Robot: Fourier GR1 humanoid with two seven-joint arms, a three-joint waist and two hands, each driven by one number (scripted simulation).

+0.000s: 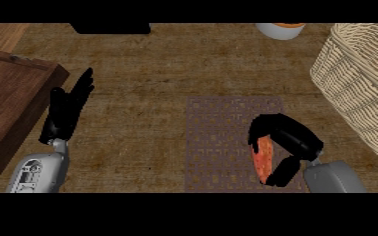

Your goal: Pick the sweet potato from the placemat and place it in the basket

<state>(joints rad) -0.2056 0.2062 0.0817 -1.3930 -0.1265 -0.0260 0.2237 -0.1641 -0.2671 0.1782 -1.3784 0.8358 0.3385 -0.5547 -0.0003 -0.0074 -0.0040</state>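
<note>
Fingers of the right hand (291, 137) curl around the sweet potato (263, 156), lying lengthwise on the placemat (218, 140).

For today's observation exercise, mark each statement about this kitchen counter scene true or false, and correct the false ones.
1. The right robot hand is curled round the sweet potato. True.
2. The sweet potato already lies in the basket. False: it is over the placemat, in the hand.
3. The left robot hand holds a cup. False: it is open, fingers straight, holding nothing.
4. The basket stands at the view's right edge. True.
5. The placemat lies inside the basket. False: it lies flat on the counter.
</note>
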